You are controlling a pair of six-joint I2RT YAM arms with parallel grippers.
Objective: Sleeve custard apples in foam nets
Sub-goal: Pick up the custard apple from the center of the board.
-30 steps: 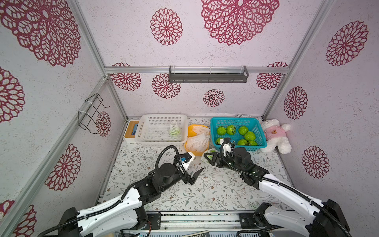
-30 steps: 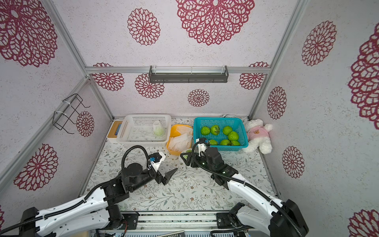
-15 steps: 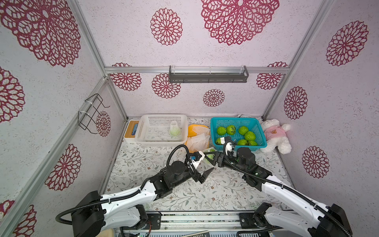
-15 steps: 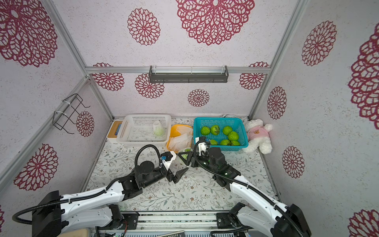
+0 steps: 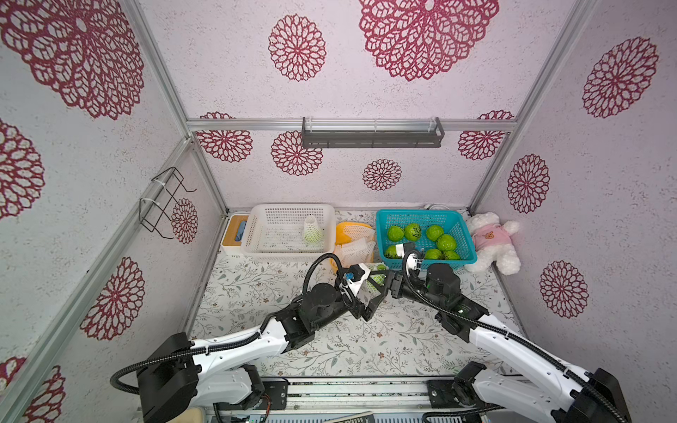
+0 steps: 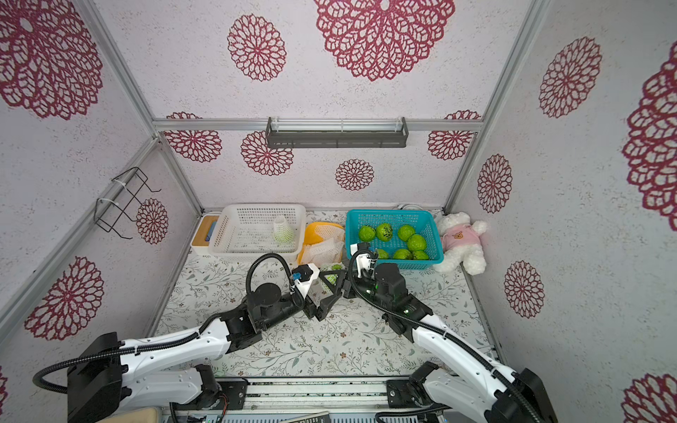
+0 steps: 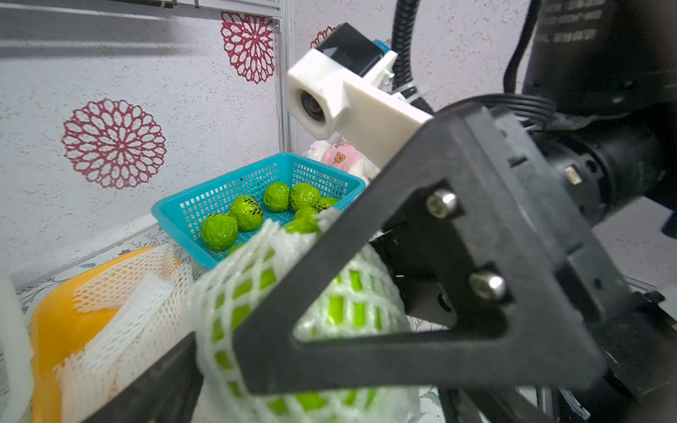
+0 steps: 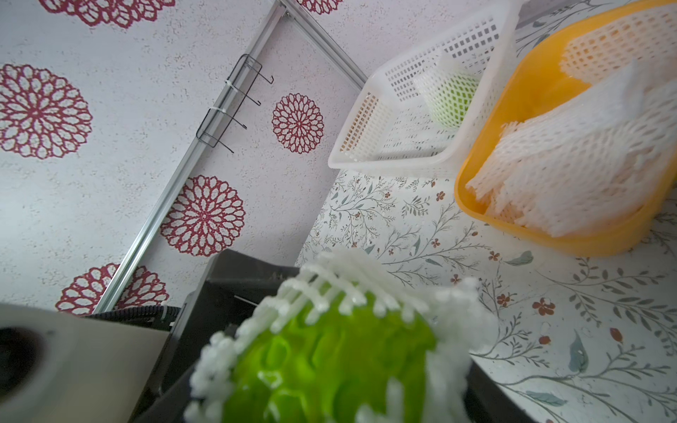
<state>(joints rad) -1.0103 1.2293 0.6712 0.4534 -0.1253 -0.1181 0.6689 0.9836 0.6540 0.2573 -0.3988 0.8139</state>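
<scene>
netted custard apple, in right pincer

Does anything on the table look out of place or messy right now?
A white plush bear lies slumped beside the teal basket, unrelated to fruit packing. Foam nets are heaped untidily in the yellow tub.

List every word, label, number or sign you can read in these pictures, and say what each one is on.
No text can be read with certainty anywhere.
Black arm housing, left wrist view: two lines of pale lettering, too blurred to read.
Plush bear, pink shirt: a small bear-face picture, no words.
</scene>
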